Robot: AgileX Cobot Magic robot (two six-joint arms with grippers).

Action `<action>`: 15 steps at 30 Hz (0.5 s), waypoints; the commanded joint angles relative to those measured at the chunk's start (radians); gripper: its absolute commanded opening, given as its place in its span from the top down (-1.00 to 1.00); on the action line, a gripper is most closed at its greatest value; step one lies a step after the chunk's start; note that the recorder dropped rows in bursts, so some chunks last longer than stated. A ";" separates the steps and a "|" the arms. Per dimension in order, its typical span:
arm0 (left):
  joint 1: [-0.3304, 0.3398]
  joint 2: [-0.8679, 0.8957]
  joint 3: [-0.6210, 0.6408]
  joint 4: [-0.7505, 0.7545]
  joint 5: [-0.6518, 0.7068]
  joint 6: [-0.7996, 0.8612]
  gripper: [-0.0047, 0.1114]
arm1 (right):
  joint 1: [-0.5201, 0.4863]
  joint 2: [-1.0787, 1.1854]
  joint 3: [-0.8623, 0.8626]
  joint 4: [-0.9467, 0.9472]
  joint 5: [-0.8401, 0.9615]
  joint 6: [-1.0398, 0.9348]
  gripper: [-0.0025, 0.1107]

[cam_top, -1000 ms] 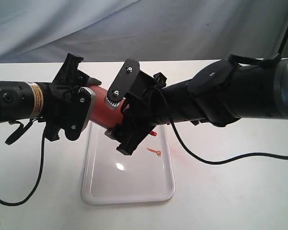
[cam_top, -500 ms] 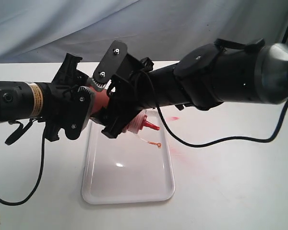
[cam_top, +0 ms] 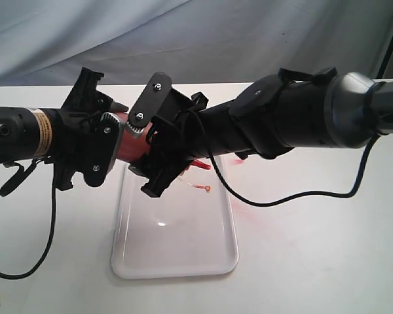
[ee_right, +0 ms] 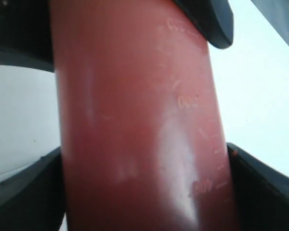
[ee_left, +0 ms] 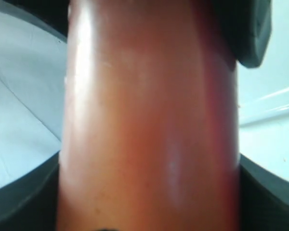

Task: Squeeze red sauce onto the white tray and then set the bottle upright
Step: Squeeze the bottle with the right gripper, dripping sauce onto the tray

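Both arms meet over the 12 o'clock end of the white tray (cam_top: 177,267): left gripper (cam_top: 110,145) in from 9 o'clock, right gripper (cam_top: 154,147) in from 3 o'clock. Both are clamped on the bottle (cam_top: 130,149), which lies sideways between them. No gap to pass there. Nozzle (cam_top: 200,165) and dangling cap (cam_top: 207,190) poke out toward 4 o'clock over the tray. Tray's 6 o'clock half is open from above. Table (cam_top: 314,261) at 4–5 o'clock is open below the right cable (cam_top: 281,201). Left cable (cam_top: 51,222) loops across 8 o'clock. Wrist views: the bottle fills both, fingers (ee_left: 19,202) tight at its sides.
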 commanded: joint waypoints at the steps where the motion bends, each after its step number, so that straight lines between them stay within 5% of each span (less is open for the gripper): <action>1: -0.004 -0.022 -0.010 -0.032 0.026 -0.050 0.91 | -0.001 0.009 -0.055 0.030 0.013 -0.001 -0.26; 10: -0.004 -0.024 -0.010 -0.032 0.035 -0.042 0.91 | 0.002 0.115 -0.186 0.056 0.137 0.002 -0.25; 15: -0.004 -0.068 -0.001 -0.032 0.047 -0.074 0.91 | 0.044 0.128 -0.186 0.036 0.121 -0.002 0.15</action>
